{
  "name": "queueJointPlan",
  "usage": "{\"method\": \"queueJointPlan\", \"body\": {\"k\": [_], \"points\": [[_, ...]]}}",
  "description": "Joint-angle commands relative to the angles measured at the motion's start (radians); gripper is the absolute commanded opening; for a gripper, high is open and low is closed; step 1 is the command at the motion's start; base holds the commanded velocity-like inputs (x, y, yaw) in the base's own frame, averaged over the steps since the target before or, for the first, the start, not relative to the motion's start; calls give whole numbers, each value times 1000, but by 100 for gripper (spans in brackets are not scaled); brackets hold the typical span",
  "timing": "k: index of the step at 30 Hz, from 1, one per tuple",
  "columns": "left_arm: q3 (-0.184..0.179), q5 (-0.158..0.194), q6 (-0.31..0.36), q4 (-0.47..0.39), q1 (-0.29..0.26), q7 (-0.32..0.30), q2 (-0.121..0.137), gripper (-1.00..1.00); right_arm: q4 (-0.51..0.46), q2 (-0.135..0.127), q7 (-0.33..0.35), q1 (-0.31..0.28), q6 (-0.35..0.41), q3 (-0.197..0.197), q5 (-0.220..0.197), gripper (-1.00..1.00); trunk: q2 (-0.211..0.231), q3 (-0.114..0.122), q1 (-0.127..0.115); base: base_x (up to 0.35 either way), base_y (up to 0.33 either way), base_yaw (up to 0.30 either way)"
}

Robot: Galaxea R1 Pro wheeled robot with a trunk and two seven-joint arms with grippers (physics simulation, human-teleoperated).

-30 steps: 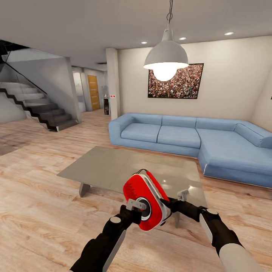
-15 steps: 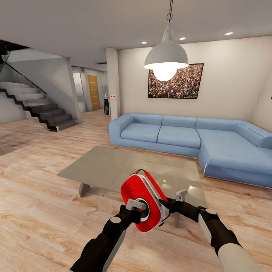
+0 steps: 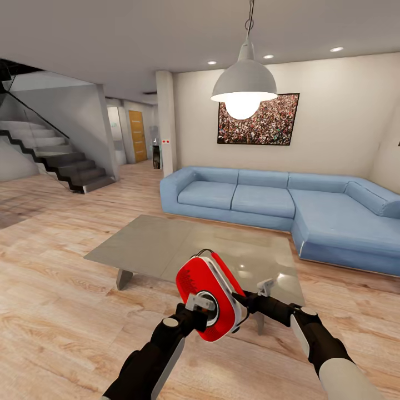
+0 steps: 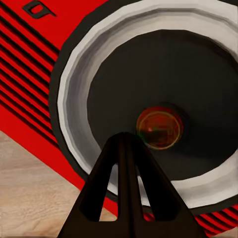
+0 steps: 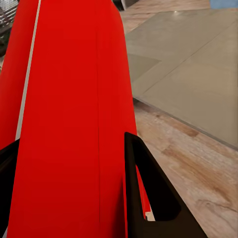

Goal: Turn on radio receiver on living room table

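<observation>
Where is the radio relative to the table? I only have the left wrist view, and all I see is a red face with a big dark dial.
Observer: The radio receiver is off the table, held up in the air over the wood floor near the table's front edge.
Operator: What's holding it?
Observer: The right gripper; the right wrist view shows one black finger on each side of the red body.
Operator: And my left gripper?
Observer: In the head view the left gripper is at the front dial, its fingers together, pointing at the centre.
Operator: Is the radio upright?
Observer: No, it's tilted, its thin handle towards the sofa.
</observation>
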Motion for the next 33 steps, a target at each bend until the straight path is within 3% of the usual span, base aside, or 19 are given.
{"method": "queueJointPlan", "body": {"k": [1,13,17,20,24,30,33], "points": [[0,0,1,2,-1,0,0,-100,-1,0,0,0,0,-1,-4,-100,0,0,0,0,0,0],[2,2,-6,34,-18,6,0,-100,-1,0,0,0,0,-1,-4,-100,0,0,0,0,0,0],[15,3,-12,26,-17,67,0,-100,-1,0,-25,0,-6,-4,0,-100,0,0,0,0,0,0],[20,2,-13,-2,-17,100,0,-100,-1,0,-89,0,-9,-8,1,-100,0,0,0,0,0,0],[52,0,-11,-26,-15,155,20,-100,-1,0,-136,0,-10,-13,2,-100,0,0,0,0,0,0],[152,0,-11,-30,-15,166,44,-100,-1,-6,-216,0,-35,-39,1,-100,0,0,0,0,0,0],[202,0,-11,-30,-15,206,56,-100,-2,-7,-240,0,-40,-44,2,-100,0,0,0,0,0,0]]}}
